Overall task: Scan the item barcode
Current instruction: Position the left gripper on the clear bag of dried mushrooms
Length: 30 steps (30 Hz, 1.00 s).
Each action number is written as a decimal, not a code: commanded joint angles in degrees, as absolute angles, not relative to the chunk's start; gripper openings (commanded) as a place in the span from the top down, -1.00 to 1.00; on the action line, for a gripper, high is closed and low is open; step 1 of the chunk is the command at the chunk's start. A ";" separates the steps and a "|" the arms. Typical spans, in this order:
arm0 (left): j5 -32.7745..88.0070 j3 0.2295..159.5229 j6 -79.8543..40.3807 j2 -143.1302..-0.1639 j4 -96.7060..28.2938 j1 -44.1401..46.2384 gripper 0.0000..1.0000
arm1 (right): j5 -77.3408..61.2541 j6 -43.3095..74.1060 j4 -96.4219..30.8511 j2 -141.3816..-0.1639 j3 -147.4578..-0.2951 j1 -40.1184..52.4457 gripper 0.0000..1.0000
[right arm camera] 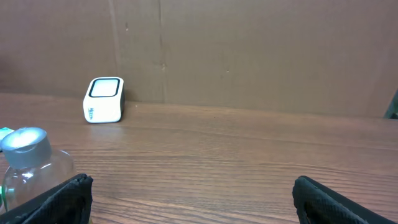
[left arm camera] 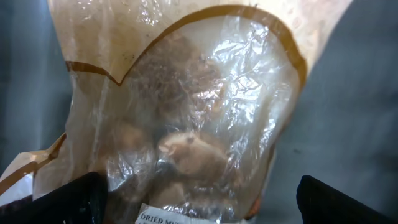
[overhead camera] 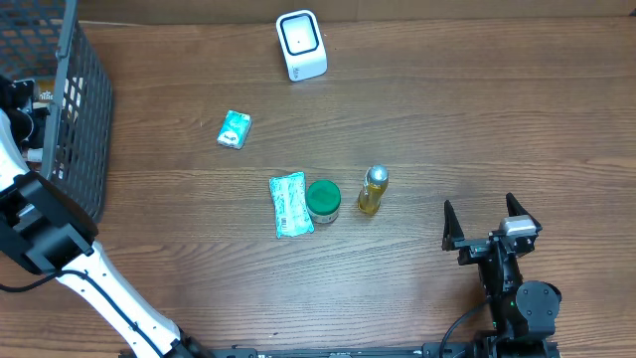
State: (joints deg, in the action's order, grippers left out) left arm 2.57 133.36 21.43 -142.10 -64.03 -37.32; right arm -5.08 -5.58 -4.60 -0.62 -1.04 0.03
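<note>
A clear plastic bag of dried mushrooms [left arm camera: 186, 124] with brown trim fills the left wrist view. A white label [left arm camera: 180, 216] shows at its lower edge; no barcode shows. My left gripper [left arm camera: 199, 211] is open around the bag's lower end, with the left finger [left arm camera: 78, 199] against the plastic and the right finger [left arm camera: 339, 202] apart from it. Overhead, the left arm [overhead camera: 40, 224] reaches into the dark grey plastic basket [overhead camera: 87, 109]. The white scanner [overhead camera: 300, 45] stands at the table's back. My right gripper [overhead camera: 492, 227] rests open and empty at the front right.
On the table lie a small green packet [overhead camera: 235, 129], a green-and-white pouch [overhead camera: 290, 205], a green jar [overhead camera: 323, 200] and a yellow bottle [overhead camera: 373, 190]. The right wrist view shows the bottle [right arm camera: 28, 165] near its left finger and the scanner [right arm camera: 104, 99] far back.
</note>
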 commanded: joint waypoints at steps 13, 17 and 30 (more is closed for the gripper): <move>6.02 131.74 18.96 -135.76 -64.75 -37.30 -0.91 | -4.62 -5.65 -4.43 -0.16 -0.45 -0.08 -1.00; 5.85 126.56 22.39 -135.76 -62.06 -37.30 -0.90 | -4.62 -5.65 -4.43 -0.16 -0.45 -0.08 -1.00; 0.73 108.77 25.74 -135.76 -48.88 -37.58 -0.99 | -4.62 -5.65 -4.43 -0.16 -0.45 -0.08 -1.00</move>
